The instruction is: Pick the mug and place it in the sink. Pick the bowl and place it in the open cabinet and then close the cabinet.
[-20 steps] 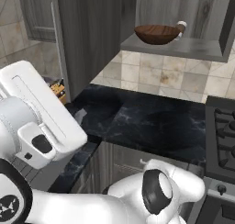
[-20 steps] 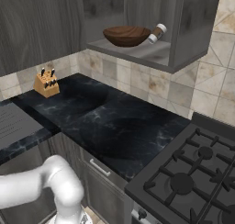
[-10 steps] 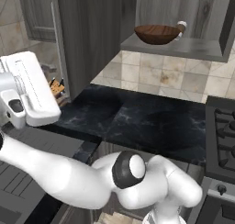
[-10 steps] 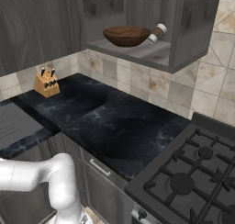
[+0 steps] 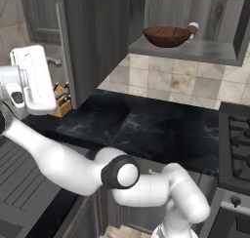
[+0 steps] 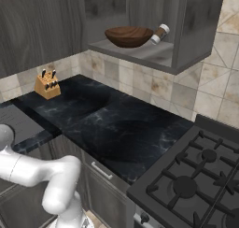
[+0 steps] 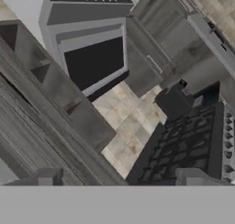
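The bowl sat on the cabinet shelf, touching a small bottle. The door was open. The gripper had its jaws apart, holding nothing. The arm could bump the door and miss its handle.

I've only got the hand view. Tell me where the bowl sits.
Observer: The wooden bowl sits on the lower shelf of the open cabinet, above the black counter.
Operator: Report anything beside it.
Observer: A small shaker lies tipped over on the bowl's right in the right base view.
Operator: Give me the door.
Observer: The cabinet door stands wide open, left of the shelf in the left base view.
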